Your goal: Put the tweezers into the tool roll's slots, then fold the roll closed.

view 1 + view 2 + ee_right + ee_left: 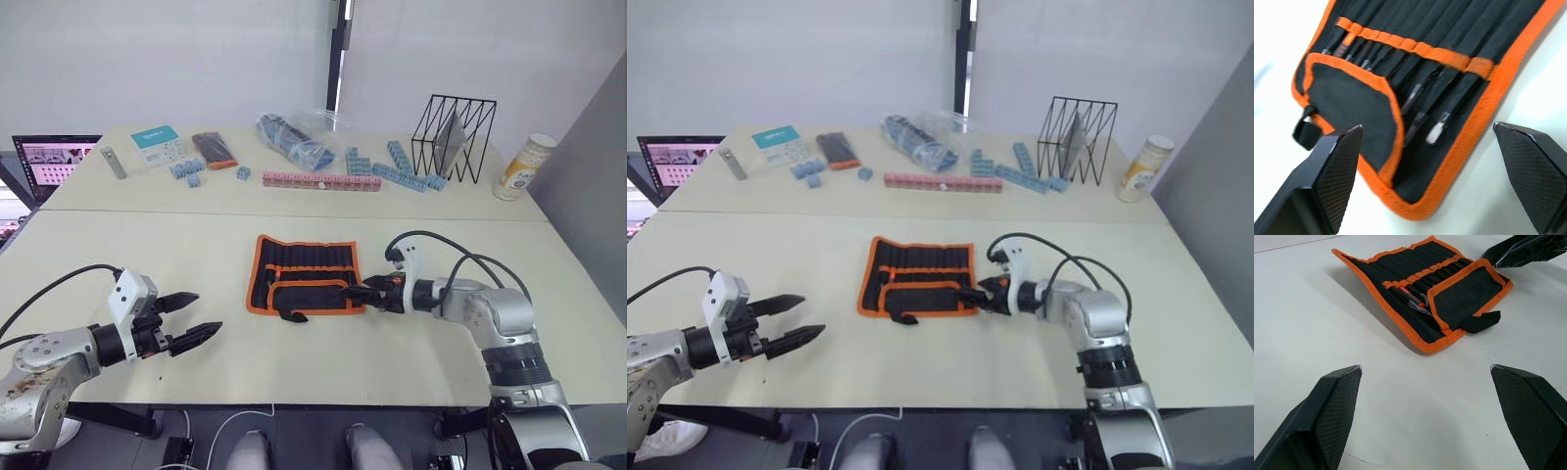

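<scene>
Nearest the camera, the left end effector [191, 318] hovers released over bare table [118, 245], well apart from the tool roll [304, 274]. That roll lies open mid-table, tweezers [1422, 115] tucked in its slots [1449, 29], a flap folded over part. At its right edge the right end effector [358, 291] is spread wide, empty. Beyond: blue blocks [407, 166], a wire rack [454, 137], a bottle [521, 166], a laptop [54, 162].

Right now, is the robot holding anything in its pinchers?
No. Both the left gripper and the right gripper are open and empty; the right one is at the tool roll's edge.
</scene>
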You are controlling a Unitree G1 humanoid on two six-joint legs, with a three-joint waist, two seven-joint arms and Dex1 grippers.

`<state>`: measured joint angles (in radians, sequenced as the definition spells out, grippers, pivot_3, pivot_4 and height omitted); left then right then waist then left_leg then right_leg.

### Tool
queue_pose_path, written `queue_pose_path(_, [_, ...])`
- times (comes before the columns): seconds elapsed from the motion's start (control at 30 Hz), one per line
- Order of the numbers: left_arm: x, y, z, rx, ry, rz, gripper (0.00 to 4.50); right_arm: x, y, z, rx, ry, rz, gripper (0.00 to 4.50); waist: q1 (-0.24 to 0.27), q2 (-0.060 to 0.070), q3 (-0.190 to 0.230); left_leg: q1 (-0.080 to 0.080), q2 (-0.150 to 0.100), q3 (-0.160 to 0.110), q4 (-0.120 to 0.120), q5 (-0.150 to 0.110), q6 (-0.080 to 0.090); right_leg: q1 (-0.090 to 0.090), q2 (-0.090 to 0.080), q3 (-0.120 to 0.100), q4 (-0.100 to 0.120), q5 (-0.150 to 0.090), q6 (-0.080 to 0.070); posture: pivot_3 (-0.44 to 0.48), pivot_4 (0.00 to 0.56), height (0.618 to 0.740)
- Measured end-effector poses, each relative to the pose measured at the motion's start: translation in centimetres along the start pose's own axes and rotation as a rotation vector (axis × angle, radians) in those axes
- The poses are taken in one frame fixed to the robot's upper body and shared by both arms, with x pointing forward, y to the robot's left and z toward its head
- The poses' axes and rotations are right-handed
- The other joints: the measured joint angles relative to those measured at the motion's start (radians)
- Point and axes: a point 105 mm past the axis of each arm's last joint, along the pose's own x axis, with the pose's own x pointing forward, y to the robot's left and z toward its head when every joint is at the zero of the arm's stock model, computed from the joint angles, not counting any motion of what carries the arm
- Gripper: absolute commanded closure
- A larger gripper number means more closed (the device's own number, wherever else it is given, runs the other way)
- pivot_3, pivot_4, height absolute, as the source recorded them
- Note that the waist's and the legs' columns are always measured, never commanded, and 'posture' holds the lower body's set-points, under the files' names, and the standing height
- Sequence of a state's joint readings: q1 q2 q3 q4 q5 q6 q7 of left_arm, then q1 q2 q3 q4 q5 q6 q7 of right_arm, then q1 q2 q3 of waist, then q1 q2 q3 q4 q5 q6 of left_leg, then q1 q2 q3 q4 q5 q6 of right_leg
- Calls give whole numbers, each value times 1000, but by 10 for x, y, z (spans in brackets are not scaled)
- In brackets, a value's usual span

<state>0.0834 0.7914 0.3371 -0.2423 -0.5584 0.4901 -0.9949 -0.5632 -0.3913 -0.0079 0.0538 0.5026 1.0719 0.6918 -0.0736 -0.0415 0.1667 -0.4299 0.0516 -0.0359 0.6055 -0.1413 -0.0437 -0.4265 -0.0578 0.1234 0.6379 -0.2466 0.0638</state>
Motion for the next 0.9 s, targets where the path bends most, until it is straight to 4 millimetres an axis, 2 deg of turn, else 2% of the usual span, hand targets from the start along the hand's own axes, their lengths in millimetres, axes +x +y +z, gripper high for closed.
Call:
queue_pose_path(0.3, [4, 1, -9, 26, 40, 3, 24, 0, 2, 0, 137, -67, 51, 0, 2, 0, 0, -1, 0, 0, 0, 0, 0, -1, 0, 0, 0, 0, 0, 0, 150, 740])
queue_pose_path(0.47, [5, 6, -4, 51, 35, 6, 24, -1, 2, -1, 173, -91, 60, 0, 2, 0, 0, -1, 0, 0, 0, 0, 0, -1, 0, 0, 0, 0, 0, 0, 150, 740])
queue_pose_path(0.57, [5, 9, -3, 66, 36, 14, 0, -1, 1, -2, 176, -95, 58, 811, 2, 1, 0, -1, 0, 0, 0, 0, 0, -1, 0, 0, 0, 0, 0, 0, 150, 740])
queue_pose_path(0.9, [13, 8, -7, 61, 39, 5, 0, 0, -2, -6, 183, -130, 51, 4225, 1, 1, 0, -1, 0, 0, -1, 0, 0, -1, 0, 0, 0, 0, 0, 0, 150, 740])
